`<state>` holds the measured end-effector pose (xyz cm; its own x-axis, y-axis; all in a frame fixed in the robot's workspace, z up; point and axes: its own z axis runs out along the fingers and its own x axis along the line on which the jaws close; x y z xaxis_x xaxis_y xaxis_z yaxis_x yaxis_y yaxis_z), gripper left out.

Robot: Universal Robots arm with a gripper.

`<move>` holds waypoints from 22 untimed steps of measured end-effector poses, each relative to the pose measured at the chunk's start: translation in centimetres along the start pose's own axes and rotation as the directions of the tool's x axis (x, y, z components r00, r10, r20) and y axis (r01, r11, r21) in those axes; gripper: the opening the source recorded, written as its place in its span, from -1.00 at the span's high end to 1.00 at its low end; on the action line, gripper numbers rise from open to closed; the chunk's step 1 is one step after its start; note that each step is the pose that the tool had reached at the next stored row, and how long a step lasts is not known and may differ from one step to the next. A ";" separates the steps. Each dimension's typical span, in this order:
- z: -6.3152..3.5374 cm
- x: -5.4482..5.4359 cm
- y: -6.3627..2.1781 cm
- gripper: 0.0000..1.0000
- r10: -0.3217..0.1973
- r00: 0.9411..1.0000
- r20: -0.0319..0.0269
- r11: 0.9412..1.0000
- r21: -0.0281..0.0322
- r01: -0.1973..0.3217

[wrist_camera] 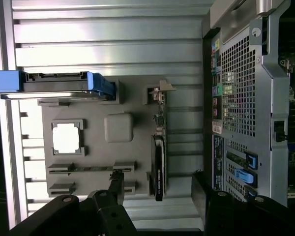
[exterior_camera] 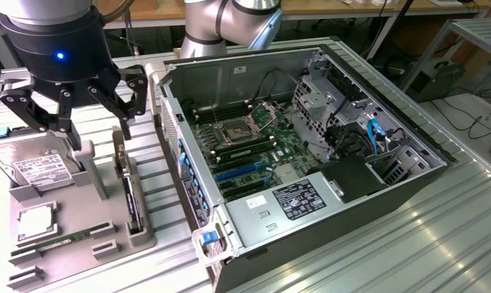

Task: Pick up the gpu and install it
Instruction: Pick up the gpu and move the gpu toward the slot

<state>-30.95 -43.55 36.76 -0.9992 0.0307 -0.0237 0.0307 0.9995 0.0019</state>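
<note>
The gripper (exterior_camera: 99,137) (wrist_camera: 157,183) hangs open and empty above the grey holder tray (exterior_camera: 82,210) (wrist_camera: 96,105). The gpu (exterior_camera: 132,198) (wrist_camera: 158,167) stands on edge along the tray's side nearest the open computer case (exterior_camera: 229,79) (wrist_camera: 241,98). A narrow strip of ribbed surface (exterior_camera: 391,244) (wrist_camera: 184,147) separates tray from case wall. The hard drive (exterior_camera: 33,162) (wrist_camera: 54,83) stands apart at one end.

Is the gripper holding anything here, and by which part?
Nothing. The gripper hangs open above the tray; the gpu stands in its slot, untouched.
</note>
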 end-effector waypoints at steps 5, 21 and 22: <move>0.70 0.0 0.00 -0.33 0.000 1.000 0.000 1.000 0.000 0.000; 2.21 -0.1 -0.15 -0.33 0.000 1.000 -0.008 1.000 0.000 0.000; 2.36 -0.1 -0.15 -0.33 0.000 1.000 -0.011 1.000 0.000 0.000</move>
<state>-30.76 -43.70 34.41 -0.9994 0.0305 -0.0131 0.0305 0.9995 0.0015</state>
